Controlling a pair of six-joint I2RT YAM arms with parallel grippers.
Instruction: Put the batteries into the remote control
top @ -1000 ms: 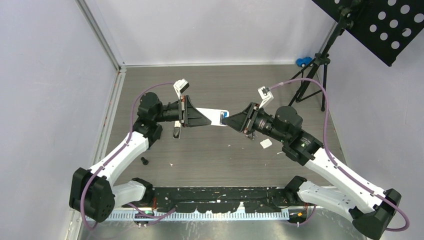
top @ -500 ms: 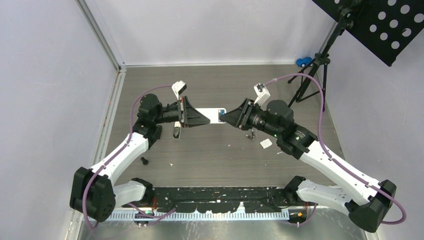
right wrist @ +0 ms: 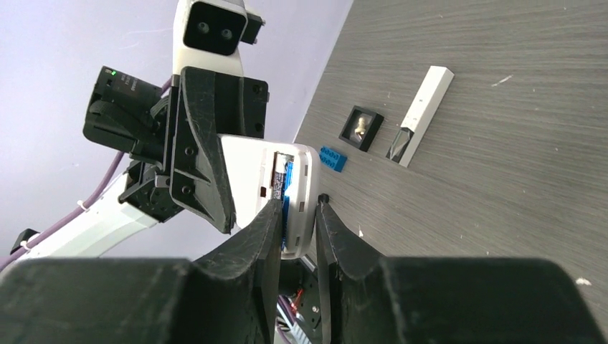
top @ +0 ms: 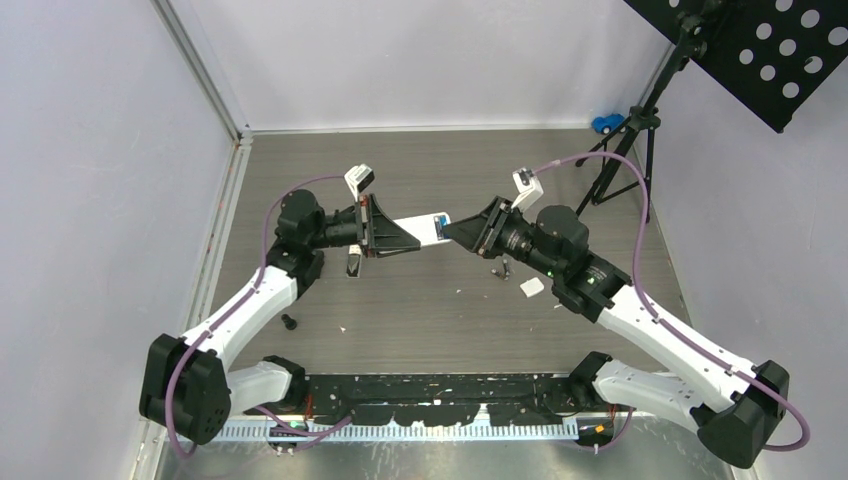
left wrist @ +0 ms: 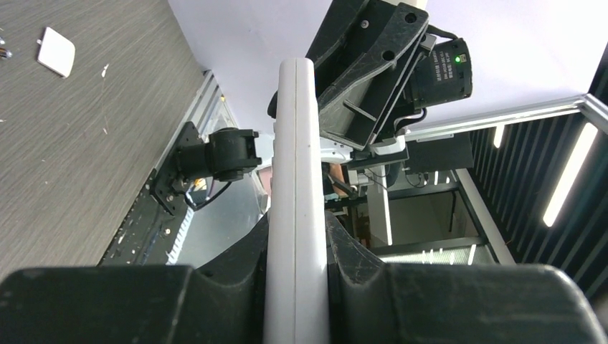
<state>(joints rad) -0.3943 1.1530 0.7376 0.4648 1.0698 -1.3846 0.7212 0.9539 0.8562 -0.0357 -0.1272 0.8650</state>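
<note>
The left gripper (left wrist: 295, 247) clamps the white remote (left wrist: 295, 143) in mid-air, centre of the top view. The right gripper (right wrist: 300, 208), jaws narrowly parted, sits at the open battery bay (right wrist: 285, 183); it holds the end of the remote itself, not a battery.

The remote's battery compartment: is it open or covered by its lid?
Open. In the right wrist view the end of the remote is uncovered, and its blue-lined bay is exposed.

Even, diffuse lighting throughout; shadows on the counter (top: 420, 310) soft and faint. Overhead view sharp. Wrist views: near jaws dark, slightly blurred; ceiling light strips (left wrist: 570, 175) glare at right edge.
</note>
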